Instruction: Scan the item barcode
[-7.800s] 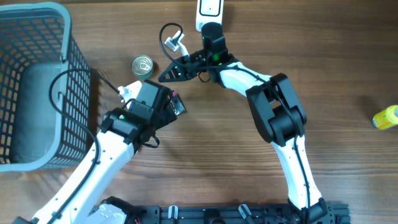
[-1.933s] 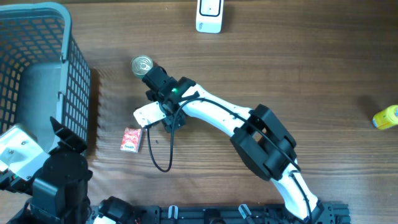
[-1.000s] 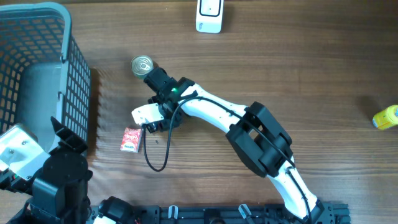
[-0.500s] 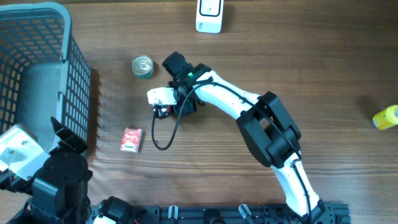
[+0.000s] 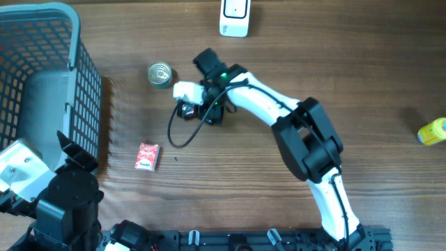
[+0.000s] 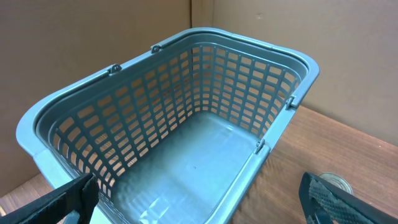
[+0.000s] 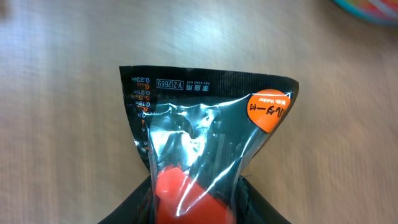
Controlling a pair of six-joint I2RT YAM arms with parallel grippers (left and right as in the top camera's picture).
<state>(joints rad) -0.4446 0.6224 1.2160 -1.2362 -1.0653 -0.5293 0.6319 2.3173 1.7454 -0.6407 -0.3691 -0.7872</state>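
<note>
A: Right pincer (image 7: pixel 196 208)?
B: Clenched on the packet (image 7: pixel 205 137), low end pinched between both jaws at the bottom of the wrist view. Over the table (image 5: pixel 362 63), upper middle of the overhead frame, near the can (image 5: pixel 159 74), to its lower right. Cannot tell whether lifted clear or brushing the wood.

A: Left pincer (image 6: pixel 202 199)?
B: Released, spread wide, holding nothing. Parked at the lower left of the overhead frame, looking into the basket (image 6: pixel 74 134).

A: Feel of the packet?
B: Probably light and soft. Clear glossy film, so likely slippery and quick to fold or twist. Liable to flop if swung fast. Black sealed strip along the top, with small print, likely the stiffest part. Something red and something dark inside; cannot tell how fragile.

A: Best hold?
B: By 1 end, as now, leaving the flat faces free. Squeeze gently, just enough to stop a slip, not enough to crush the contents. Cannot see a barcode on this face, so probably needs turning before facing the white box (image 5: pixel 235 17) at the top edge, likely the scanner.

A: Count?
B: 1 held packet, 1 red packet (image 5: pixel 146 155) flat on the table at lower left, 1 can, 1 basket, 1 white box, 1 yellow item (image 5: pixel 432 131) at the right edge, 1 cable (image 5: pixel 182 132) looping below the right wrist.
</note>
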